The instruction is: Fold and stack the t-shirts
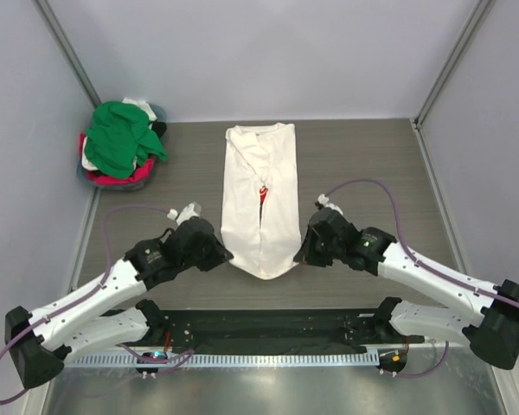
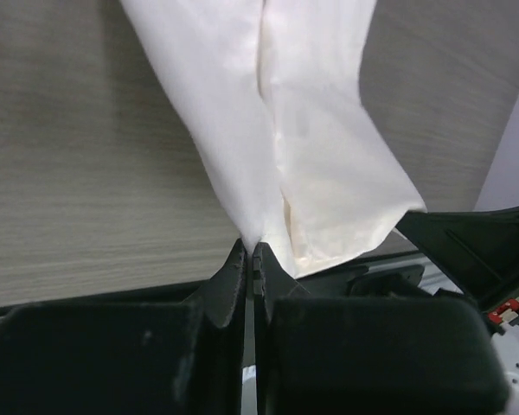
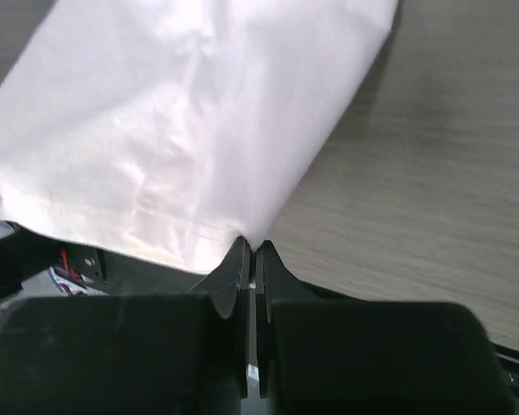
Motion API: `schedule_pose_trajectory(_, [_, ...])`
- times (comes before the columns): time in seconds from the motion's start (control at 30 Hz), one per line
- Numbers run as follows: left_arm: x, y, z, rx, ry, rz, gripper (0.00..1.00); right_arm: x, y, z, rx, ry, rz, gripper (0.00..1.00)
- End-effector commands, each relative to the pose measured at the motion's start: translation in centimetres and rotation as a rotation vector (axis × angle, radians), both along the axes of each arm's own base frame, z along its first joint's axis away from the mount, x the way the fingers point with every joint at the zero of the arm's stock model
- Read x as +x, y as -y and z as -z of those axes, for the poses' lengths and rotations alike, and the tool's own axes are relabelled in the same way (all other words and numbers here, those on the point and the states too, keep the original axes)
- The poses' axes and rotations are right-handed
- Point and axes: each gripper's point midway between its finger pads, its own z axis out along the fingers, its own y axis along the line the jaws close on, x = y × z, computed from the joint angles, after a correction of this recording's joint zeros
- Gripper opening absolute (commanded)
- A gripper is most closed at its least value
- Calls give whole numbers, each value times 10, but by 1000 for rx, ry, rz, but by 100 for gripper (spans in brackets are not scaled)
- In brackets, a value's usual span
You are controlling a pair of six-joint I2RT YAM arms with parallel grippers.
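While heaped t-shirts (image 1: 119, 143) sit at the far left corner of the tabletop (image 1: 363, 164), the left claw (image 2: 250, 252) is pinched tight on the near hem of the cream t-shirt (image 1: 258, 199) lying mid-tabletop, and the right claw (image 3: 251, 247) likewise nips that hem.

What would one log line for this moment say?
left fingers: shut on cream t-shirt hem | right fingers: shut on same hem | shirt: folded lengthwise

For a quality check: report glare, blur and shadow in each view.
Top external: sharp, evenly lit, with glare on the metal strip at the near edge. Left wrist: the shirt is bright, the left gripper dark and soft. Right wrist: the shirt is nearly washed out and casts a soft shadow on the table.
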Motion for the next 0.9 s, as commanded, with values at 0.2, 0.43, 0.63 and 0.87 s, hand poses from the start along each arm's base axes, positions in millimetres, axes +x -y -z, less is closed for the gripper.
schedule_pose_trajectory(0.2, [82,0,-60,157,162,6,0,90,11,-46,-108,121,26,1])
schedule_pose_trajectory(0.43, [157,2,-64,132,135,13,0,153,13,-51,-95,110,22,1])
schedule_pose_trajectory(0.63, [211,6,-39,137,54,46,0,204,11,-42,-79,76,9,1])
schedule_pose_trajectory(0.87, [260,-9,-20,134,19,26,0,255,3,-31,-54,61,-11,1])
